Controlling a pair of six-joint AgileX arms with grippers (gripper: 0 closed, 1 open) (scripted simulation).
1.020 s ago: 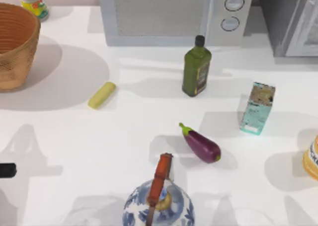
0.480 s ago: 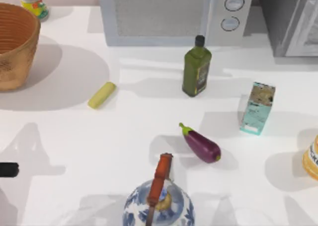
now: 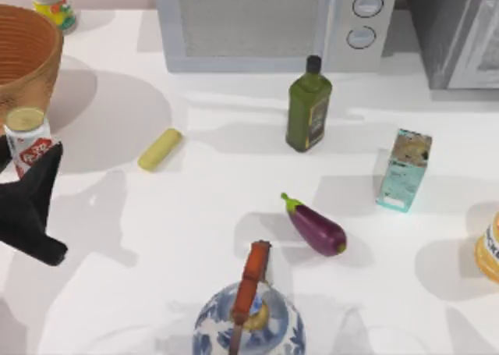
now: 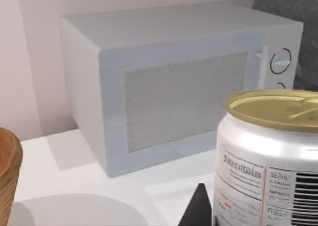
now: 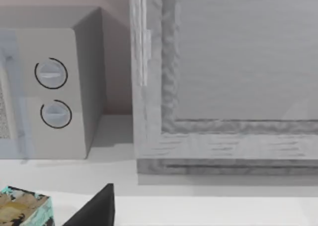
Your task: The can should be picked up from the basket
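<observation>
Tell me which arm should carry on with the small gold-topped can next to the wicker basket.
Left. Its gripper is at the table's left edge with the gold-topped white can right at its fingers, just outside the woven wicker basket. The can sits close up in the left wrist view too.

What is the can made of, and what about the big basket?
The can, held up by the left end effector, looks like metal: shiny silver wall, smooth gold lid, printed label. The basket looks like woven wicker, tan-brown with a ribbed weave along its side. It's a rendered scene, so both are guesses from looks.
</observation>
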